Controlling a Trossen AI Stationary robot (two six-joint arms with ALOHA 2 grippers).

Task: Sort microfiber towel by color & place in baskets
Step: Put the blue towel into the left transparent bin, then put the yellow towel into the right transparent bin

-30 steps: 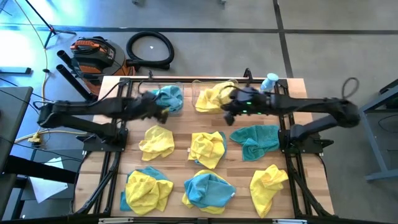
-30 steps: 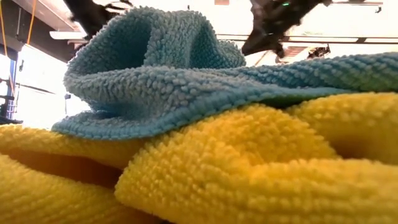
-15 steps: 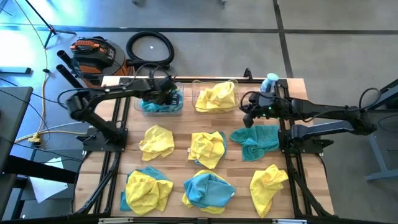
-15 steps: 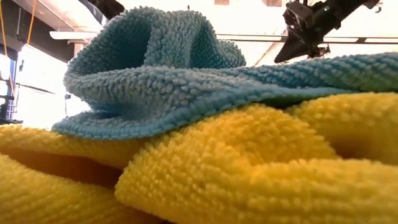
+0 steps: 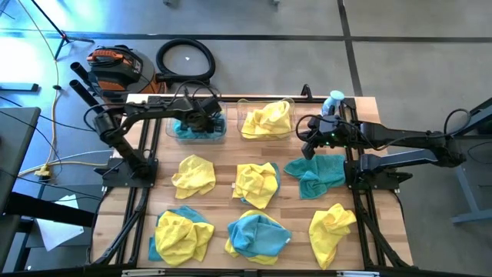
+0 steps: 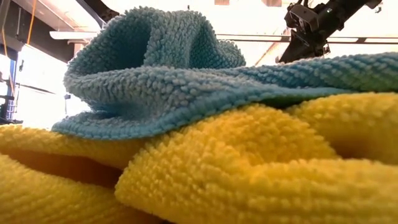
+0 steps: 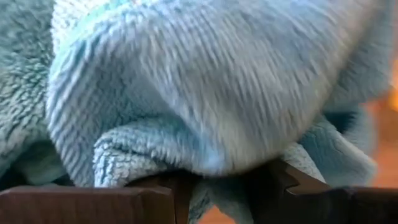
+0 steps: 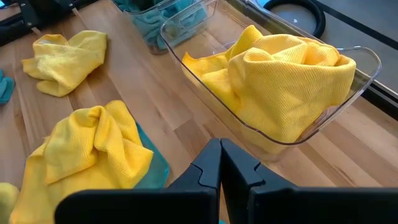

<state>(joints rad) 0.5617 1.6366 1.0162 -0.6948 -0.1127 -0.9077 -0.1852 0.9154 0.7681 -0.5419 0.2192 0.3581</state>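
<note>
High view: two clear baskets side by side at the far edge of the wooden table (image 5: 223, 165), left basket (image 5: 175, 132) with a blue towel (image 5: 192, 131), right basket (image 5: 244, 105) with a yellow towel (image 5: 269, 119). Left gripper (image 5: 201, 114) down in the left basket, jaws apart, pressed against the blue towel; from the left wrist view not possible to tell if the cloth is pinched. Right gripper (image 5: 307, 138) just beside the right basket, over a teal towel (image 5: 317, 174), jaws together and holding nothing. More yellow towels loose on the table, some lying on blue ones. A light blue spray bottle (image 5: 333, 101) near the far right corner. On the floor beyond the table, an orange and black vacuum (image 5: 114, 65) and a coiled black hose (image 5: 185, 60). No readable writing or brand anywhere.
</note>
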